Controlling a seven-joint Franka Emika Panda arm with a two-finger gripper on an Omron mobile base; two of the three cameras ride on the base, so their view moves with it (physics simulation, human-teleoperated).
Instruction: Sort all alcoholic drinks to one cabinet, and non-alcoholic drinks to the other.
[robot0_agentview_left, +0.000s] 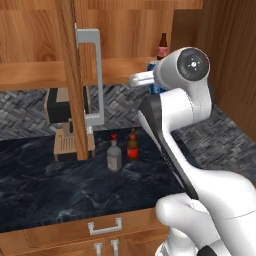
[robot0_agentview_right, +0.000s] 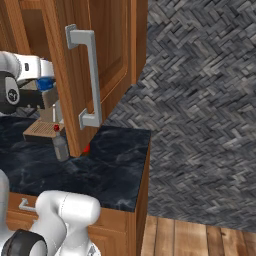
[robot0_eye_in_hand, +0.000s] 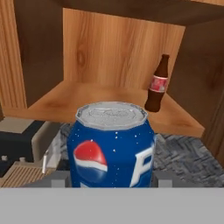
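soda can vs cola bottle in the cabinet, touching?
Apart. In the hand view the soda can sits close to the camera, still outside the cabinet, while the cola bottle stands on the shelf, with bare shelf wood visible between them.

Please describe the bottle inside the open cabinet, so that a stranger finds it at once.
Look at the open upper cabinet above the dark counter. On its shelf, at the right, stands a small dark cola bottle, alone there, with a red-and-white label.
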